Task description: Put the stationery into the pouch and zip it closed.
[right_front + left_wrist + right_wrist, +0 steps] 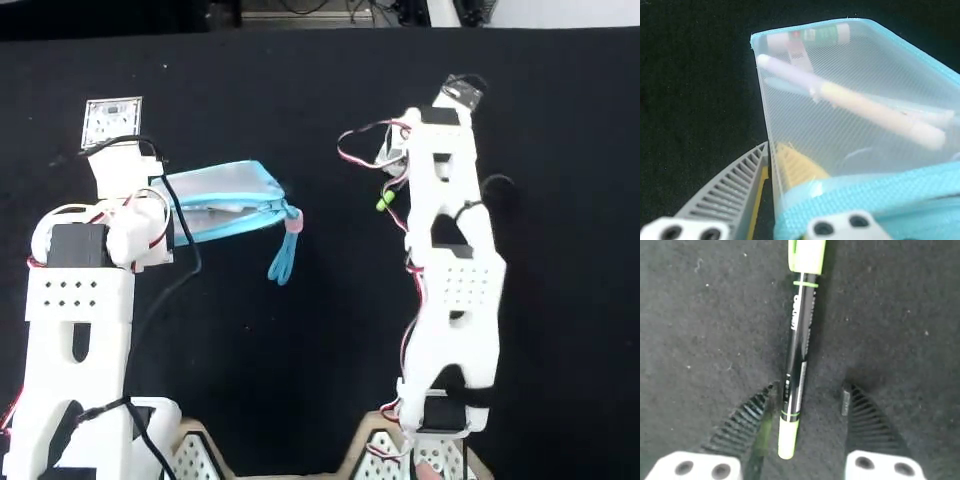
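A clear mesh pouch (225, 200) with teal trim is held up left of centre above the black table. It holds a white and cream pen (860, 107) and a glue stick (805, 36). My left gripper (168, 205) is at the pouch's left end. In the left wrist view the gripper (774, 150) is shut on the edge of the pouch (850, 150), with one grey finger (735, 192) beside it and a yellow pad seen through the mesh. A black pen with green ends (797, 350) lies on the cloth between the fingers of my open right gripper (807, 395). The high view shows that gripper (395, 195) over the pen's green tip (385, 203).
A teal wrist strap (283, 258) and a pink zipper pull (293, 222) trail from the pouch's right end. A small white square tag (112, 120) lies at the back left. Both arm bases stand at the near edge, with black cloth between them.
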{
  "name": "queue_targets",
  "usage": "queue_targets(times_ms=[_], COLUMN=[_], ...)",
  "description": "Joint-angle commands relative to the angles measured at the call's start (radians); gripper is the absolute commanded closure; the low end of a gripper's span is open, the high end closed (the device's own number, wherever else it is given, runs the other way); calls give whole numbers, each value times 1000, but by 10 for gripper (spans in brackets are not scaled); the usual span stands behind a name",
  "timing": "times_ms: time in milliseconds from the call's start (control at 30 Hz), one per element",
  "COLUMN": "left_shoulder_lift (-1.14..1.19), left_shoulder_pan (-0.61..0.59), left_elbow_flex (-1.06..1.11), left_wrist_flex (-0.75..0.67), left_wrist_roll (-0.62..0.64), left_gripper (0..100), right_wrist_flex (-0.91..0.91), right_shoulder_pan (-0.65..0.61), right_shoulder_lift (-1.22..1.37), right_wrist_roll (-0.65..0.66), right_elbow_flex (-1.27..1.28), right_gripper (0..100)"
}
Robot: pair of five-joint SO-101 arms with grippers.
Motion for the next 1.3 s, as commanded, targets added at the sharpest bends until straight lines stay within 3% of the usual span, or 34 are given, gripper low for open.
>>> queue_targets(times_ms=[0,133,267,433,600,1033,1267], left_shoulder_lift=[14,14,14,14,14,14,14], left_shoulder_pan=[-2,-2,-2,-2,-2,-2,-2], left_elbow_flex=[35,35,35,35,35,33,35], left_wrist_flex=[-5,-5,-5,-5,-5,-5,-5], left_wrist_roll=[8,8,8,8,8,6,6], left_gripper=[970,970,970,970,970,970,970], right_wrist_flex=[94,193,328,470,473,454,258], right_shoulder_pan=[3,12,8,5,11,12,95], right_shoulder_lift=[111,234,318,395,418,81,-136], right_wrist_roll=[17,28,238,427,582,760,839], right_elbow_flex=[-275,-460,-674,-912,-920,-257,173], right_gripper=[818,828,985,987,988,988,988])
